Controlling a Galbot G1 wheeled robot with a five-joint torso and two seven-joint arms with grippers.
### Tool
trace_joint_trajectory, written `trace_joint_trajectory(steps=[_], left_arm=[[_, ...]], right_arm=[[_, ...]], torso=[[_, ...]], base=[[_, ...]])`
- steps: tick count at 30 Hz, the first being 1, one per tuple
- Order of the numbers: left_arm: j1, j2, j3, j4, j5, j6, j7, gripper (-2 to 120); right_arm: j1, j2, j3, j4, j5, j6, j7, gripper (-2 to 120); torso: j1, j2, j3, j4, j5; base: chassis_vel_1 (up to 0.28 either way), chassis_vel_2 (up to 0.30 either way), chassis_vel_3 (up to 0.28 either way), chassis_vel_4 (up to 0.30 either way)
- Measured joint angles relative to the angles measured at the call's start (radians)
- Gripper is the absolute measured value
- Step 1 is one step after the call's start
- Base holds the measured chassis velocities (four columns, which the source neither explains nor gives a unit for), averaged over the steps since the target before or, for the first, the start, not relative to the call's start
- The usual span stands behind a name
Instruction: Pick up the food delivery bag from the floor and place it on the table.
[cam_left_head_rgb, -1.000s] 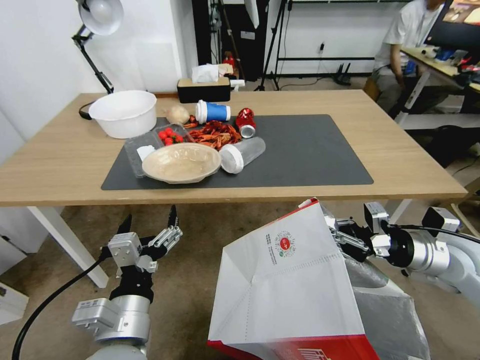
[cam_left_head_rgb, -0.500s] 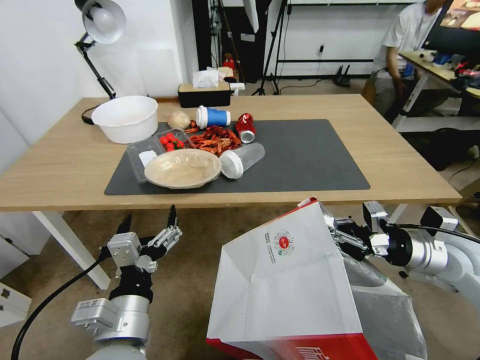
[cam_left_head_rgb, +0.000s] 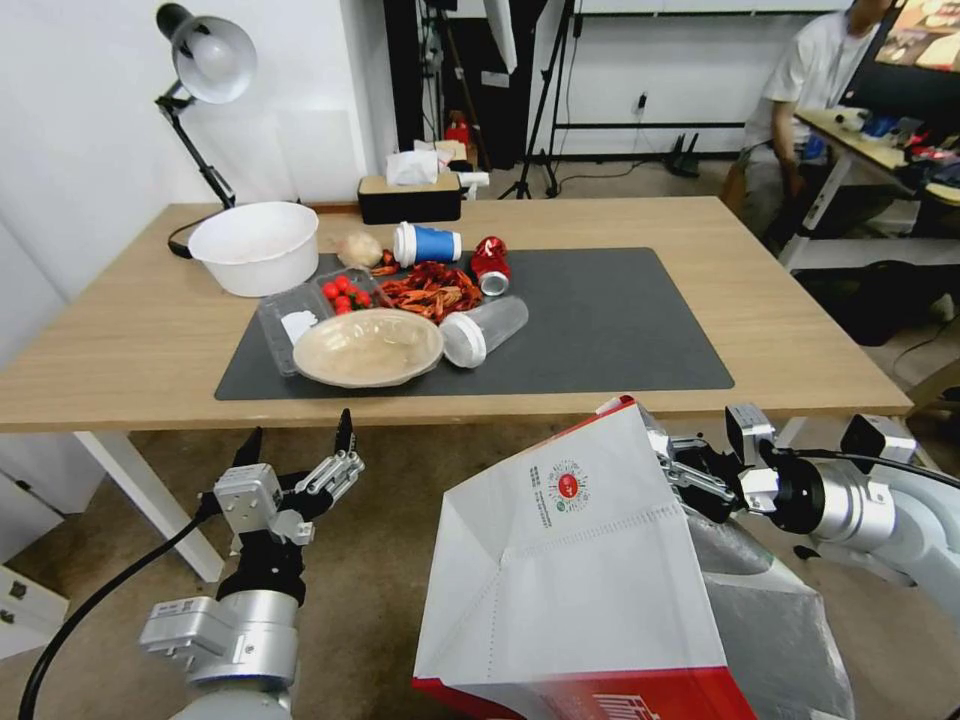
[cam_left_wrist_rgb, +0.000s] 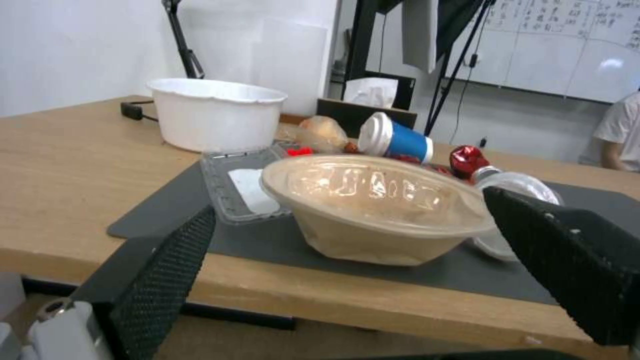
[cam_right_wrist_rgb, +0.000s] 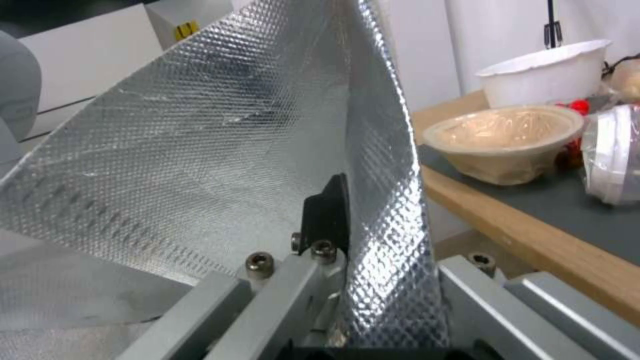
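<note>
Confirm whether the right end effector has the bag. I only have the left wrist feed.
Observer: Yes. The right end effector is shut on the top edge of the food delivery bag, with one finger against the foil lining.
Operator: Is the bag on the table?
Observer: No. In the head view it hangs tilted in front of the near edge of the table, not resting on it.
Operator: Where is my left arm relative to the bag?
Observer: The left end effector is open, to the bag's left and apart from it, below the table edge.
</note>
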Motion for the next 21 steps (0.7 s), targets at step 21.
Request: trace_joint_trajectory(steps=[21], left_arm=[[0.005, 0.002, -0.002, -0.007, -0.002, -0.003, -0.001, 100]], right_arm=[[-0.008, 0.003, 0.008, 0.003, -0.001, 0.001, 0.003, 0]], torso=[[0.045, 0.105, 0.059, 0.0001, 0.0]], base=[[0.0, 0.0, 0.0, 0.0]])
